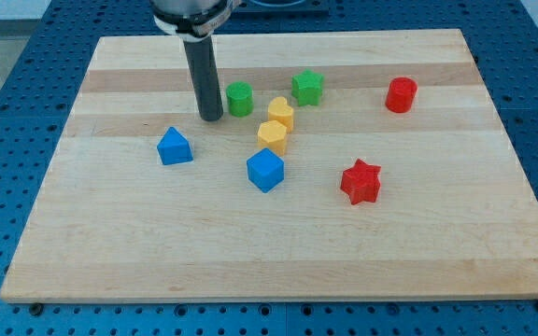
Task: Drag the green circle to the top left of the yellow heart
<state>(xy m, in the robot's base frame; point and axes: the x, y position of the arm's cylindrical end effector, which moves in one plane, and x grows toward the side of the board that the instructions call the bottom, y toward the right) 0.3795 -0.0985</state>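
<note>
Camera view is showing the whole wooden board, and everything needed is being seen in it. No jaws are being carried by the arm: it is ending in a plain dark rod, so nothing is being gripped, and my tip is being held down on the board just beside the green circle, on that block's left in the view. Whether rod and block are actually touching cannot be told; a thin gap seems to be showing.

The relation being turned on is this: the green circle is lying to the view's right of my tip and very slightly towards the view's top. The yellow heart is sitting just right of and a little below the green circle, so the circle is already being found near the heart's top left. Only a small push towards the view's right is being judged as needed, if any, and too hard a shove is being judged likely to knock the heart.

Blocks are being counted as follows: two green, the circle and a green star; two yellow, the heart and a yellow block of unclear shape touching it from below; two blue, a blue block with a peaked top and a blue cube; two red, a red cylinder and a red star.
</note>
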